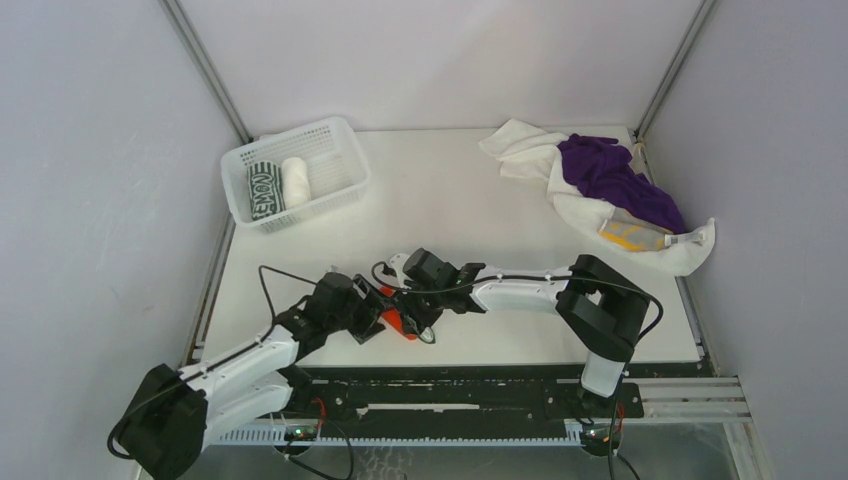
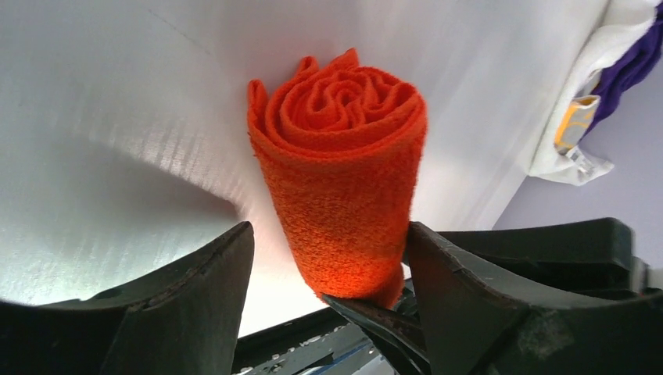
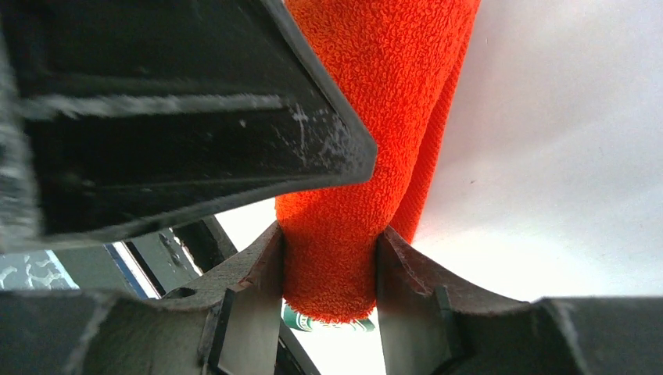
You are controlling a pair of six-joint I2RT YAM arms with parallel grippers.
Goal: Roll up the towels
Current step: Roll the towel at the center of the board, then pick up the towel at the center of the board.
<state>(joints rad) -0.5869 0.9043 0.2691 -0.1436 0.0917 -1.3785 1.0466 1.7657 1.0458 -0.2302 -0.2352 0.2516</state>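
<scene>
Now, reaching low and inward, right gripper (image 3: 330,250) pinches 1 end of orange towel roll (image 2: 340,156); left gripper (image 2: 328,242) straddles the roll, jaws wide, unclamped.

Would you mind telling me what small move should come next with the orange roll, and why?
Probably close the left gripper on the orange towel roll: its fingers straddle it with a gap on one side, while the right gripper pinches one end.
</scene>
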